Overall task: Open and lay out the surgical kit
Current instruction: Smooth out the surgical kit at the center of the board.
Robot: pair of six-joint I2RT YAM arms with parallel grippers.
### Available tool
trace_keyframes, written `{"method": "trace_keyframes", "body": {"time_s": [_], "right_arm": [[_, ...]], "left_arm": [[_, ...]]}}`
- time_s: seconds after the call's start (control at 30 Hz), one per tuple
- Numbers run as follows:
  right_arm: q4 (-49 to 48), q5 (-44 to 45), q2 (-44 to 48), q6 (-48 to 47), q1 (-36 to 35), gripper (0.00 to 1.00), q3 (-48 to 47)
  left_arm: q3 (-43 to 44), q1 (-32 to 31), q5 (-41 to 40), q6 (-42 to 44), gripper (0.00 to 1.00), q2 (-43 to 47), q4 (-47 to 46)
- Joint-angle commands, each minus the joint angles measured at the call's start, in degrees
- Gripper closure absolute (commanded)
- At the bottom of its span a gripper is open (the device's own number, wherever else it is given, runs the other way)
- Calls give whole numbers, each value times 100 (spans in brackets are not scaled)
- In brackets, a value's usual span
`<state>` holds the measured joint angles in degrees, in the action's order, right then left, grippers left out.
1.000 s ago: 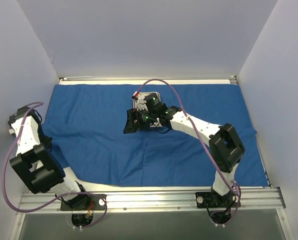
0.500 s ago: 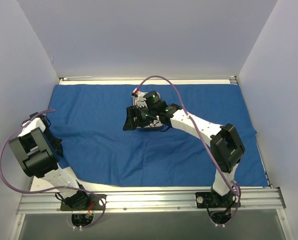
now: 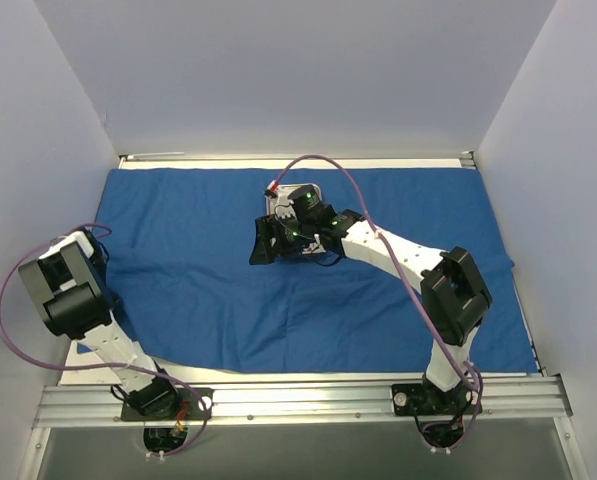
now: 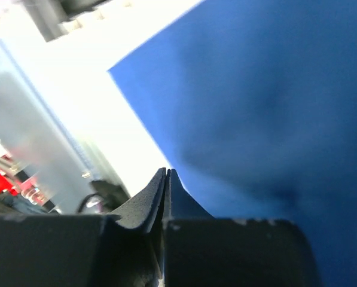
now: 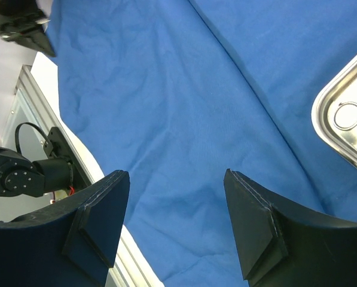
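The royal-blue cloth point(image 3: 198, 250) lies spread flat over the table. The steel tray point(image 3: 316, 192) sits on it at the back middle, mostly under my right wrist. In the right wrist view the tray's rim point(image 5: 322, 113) shows at the right edge, with a ring-handled instrument point(image 5: 349, 116) inside. My right gripper point(image 3: 259, 245) is open and empty, well above the cloth point(image 5: 184, 89), left of the tray. My left gripper point(image 4: 167, 171) is shut. Its tips sit at the cloth's left edge point(image 4: 274, 89); whether they pinch cloth cannot be seen. In the top view it point(image 3: 106, 292) is mostly hidden by its arm.
An aluminium rail point(image 3: 298, 400) runs along the front edge with both arm bases on it. White walls close in the back and both sides. The cloth's near-left corner point(image 3: 148, 345) is turned in, baring white table. The left arm's base point(image 5: 23, 173) shows in the right wrist view.
The left arm has folded back and come down, with its elbow moving from the front left towards the cloth's left edge. The right gripper has hardly moved. The cloth looks unchanged.
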<state>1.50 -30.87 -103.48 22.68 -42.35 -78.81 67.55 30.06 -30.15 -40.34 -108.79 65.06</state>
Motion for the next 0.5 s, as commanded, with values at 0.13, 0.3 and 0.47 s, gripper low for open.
{"method": "trace_keyframes", "body": {"time_s": [0.13, 0.3, 0.47], "right_arm": [[34, 46, 373, -149, 42, 35, -82], [263, 99, 259, -220, 60, 35, -258], [518, 90, 57, -220, 156, 35, -425]], "left_arm": [[636, 27, -424, 279, 98, 1597, 842], [892, -1009, 122, 790, 98, 2055, 816], [734, -1644, 1138, 1027, 98, 1784, 0]]}}
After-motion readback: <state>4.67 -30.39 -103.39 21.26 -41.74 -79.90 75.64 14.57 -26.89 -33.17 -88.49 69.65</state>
